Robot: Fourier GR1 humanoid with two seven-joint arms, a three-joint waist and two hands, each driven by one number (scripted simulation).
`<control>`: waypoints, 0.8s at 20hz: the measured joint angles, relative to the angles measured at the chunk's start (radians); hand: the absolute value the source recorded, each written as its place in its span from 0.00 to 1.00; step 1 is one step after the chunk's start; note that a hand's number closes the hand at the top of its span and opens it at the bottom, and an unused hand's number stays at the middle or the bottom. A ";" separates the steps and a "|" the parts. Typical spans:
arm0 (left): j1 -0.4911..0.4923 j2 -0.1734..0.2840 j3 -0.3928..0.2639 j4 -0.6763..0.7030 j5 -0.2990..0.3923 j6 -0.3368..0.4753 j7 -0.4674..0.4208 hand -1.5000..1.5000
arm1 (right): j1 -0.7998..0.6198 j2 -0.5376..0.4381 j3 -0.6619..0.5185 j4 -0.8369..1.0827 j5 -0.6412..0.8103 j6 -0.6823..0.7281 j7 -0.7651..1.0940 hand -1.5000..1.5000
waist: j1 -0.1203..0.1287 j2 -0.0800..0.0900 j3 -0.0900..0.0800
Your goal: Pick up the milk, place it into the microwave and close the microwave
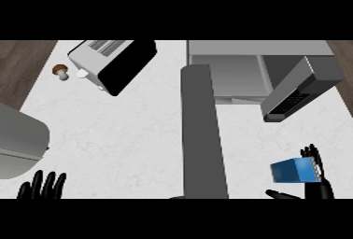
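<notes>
The milk [294, 171], a blue carton, stands on the worktop near its near right corner, beside the open right hand, with the fingers [312, 154] curled round its far side and the thumb [283, 194] stretched out clear of it on the near side, so the hand is still open around the carton. The microwave [234, 70] stands at the far edge of the worktop, right of the middle, and its cavity is open. Its door [204, 135] is swung wide and reaches from the microwave toward the near edge, well left of the carton. A grey block with a dark keypad face [298, 91] stands tilted at the far right, just beside the microwave's open front. The left hand [43, 186] rests at the near left corner with its fingers straight and spread apart, holding nothing. A slot toaster with a black side stands angled near the far left corner, and a small brown mushroom [61, 71] lies just left of it by the worktop's left edge. A large grey rounded object [21, 140] overlaps the left edge.
</notes>
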 measured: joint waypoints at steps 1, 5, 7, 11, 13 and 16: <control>0.010 -0.002 -0.004 0.002 -0.007 -0.003 -0.012 0.00 | -0.004 0.000 0.002 0.006 -0.003 -0.001 -0.001 0.00 | 0.000 0.000 0.000; -0.003 0.009 0.012 0.008 0.007 -0.016 -0.004 0.00 | -0.053 -0.017 -0.025 0.065 -0.019 -0.029 -0.016 1.00 | 0.001 0.000 0.000; -0.004 0.004 0.005 0.010 -0.003 -0.013 -0.006 0.00 | -0.070 -0.016 -0.028 0.079 -0.006 -0.074 -0.026 1.00 | 0.001 0.000 0.000; -0.001 0.004 0.010 0.002 0.006 -0.017 -0.002 0.00 | -0.116 -0.023 -0.022 0.116 0.027 -0.147 -0.039 1.00 | 0.003 0.000 0.000; 0.003 0.002 0.003 0.000 0.001 -0.017 0.000 0.00 | -0.151 -0.031 -0.036 0.144 0.027 -0.176 -0.045 1.00 | 0.004 0.001 0.000; 0.011 0.003 0.007 0.015 -0.001 -0.029 -0.018 0.00 | -0.185 -0.022 -0.049 0.153 0.018 -0.220 -0.041 1.00 | 0.003 0.000 0.000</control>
